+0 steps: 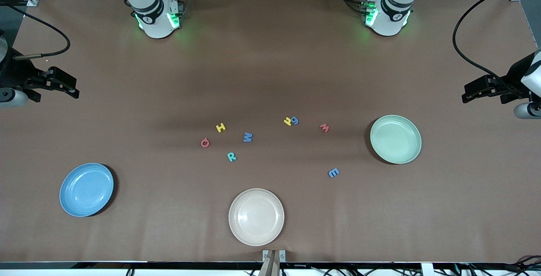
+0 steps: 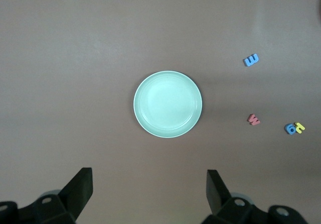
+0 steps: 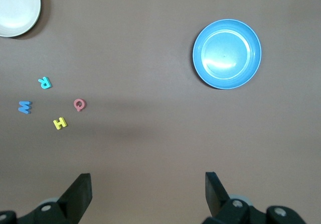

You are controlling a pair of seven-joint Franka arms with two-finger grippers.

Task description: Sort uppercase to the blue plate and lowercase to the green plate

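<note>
Both arms wait at table ends. Left gripper (image 2: pixel 148 191) hangs over bare table near green plate (image 1: pixel 395 139), fingers released, nothing in it; right gripper (image 3: pixel 148 191) same, near blue plate (image 1: pixel 87 189). Uppercase Q (image 1: pixel 205 142), H (image 1: pixel 220 127), W (image 1: pixel 247 137), R (image 1: pixel 231 157) lie mid-table; lowercase h (image 1: pixel 288 121) touching g (image 1: pixel 295 120), w (image 1: pixel 324 128), blue E-shape (image 1: pixel 333 173) nearer green plate. Cream plate (image 1: pixel 256 217) nearest front camera

The right arm waits at its end of the table, bent out from its base, its right gripper (image 1: pixel 72 88) held up in the air over bare tabletop with fingers (image 3: pixel 80 194) spread wide and nothing between them. The left arm mirrors it (same folded pose), its left gripper (image 1: pixel 469 92) aloft at its own end, fingers (image 2: pixel 80 191) likewise apart and empty.
</note>
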